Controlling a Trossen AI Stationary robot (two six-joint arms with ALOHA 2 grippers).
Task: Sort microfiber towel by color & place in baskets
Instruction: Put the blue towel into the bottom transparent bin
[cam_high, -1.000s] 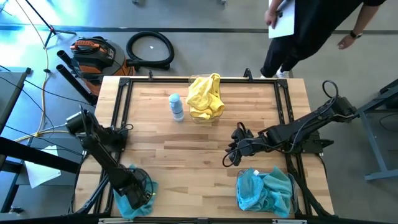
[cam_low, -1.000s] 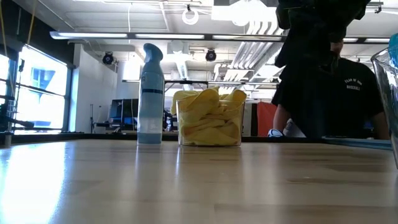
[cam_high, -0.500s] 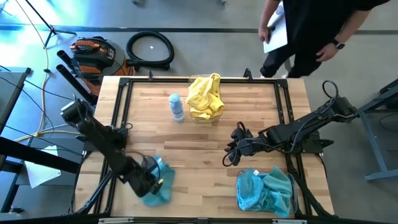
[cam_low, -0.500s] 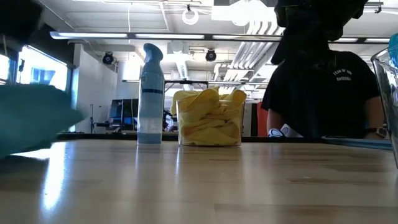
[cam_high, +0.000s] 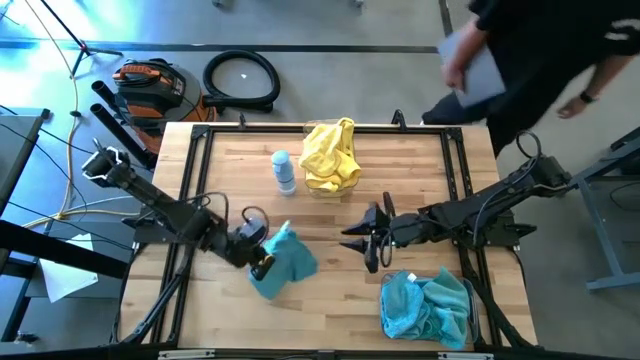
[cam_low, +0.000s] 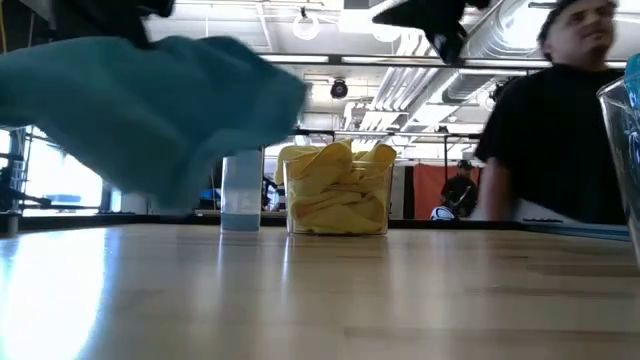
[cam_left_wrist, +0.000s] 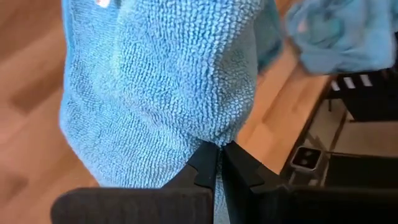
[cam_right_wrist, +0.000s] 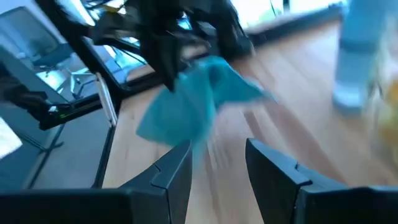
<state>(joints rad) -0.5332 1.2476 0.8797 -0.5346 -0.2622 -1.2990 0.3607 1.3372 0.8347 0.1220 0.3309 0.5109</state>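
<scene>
My left gripper (cam_high: 262, 262) is over the table's near middle, shut on a teal-blue microfiber towel (cam_high: 288, 260), which shows lifted in the low view (cam_low: 150, 100). My right gripper (cam_high: 365, 240) stands open to the towel's right, nothing between its fingers (cam_right_wrist: 217, 163); it faces the towel (cam_right_wrist: 199, 106). A clear basket (cam_high: 330, 185) at the far middle holds yellow towels (cam_low: 337, 190). A second clear basket (cam_high: 470, 325) at the near right holds teal-blue towels (cam_high: 425, 305). My left gripper pinches a bunched fold of the teal-blue towel (cam_left_wrist: 214, 138) between its two fingertips. The fingers come from the table's left, slanting down. The towel spreads out beyond the fingers and is lifted clear of the table.
A white-and-blue bottle (cam_high: 285, 172) stands left of the yellow basket, half hidden by the towel in the low view. A person in black stands beyond the table's far right edge (cam_high: 540, 60). Bare wood lies between the two grippers and the far baskets.
My left gripper has gone from the table's near left corner toward the middle and up, carrying the teal-blue towel with it; the towel is now lifted clear and spread out. My right gripper has risen a little and turned. The person behind has moved right.
</scene>
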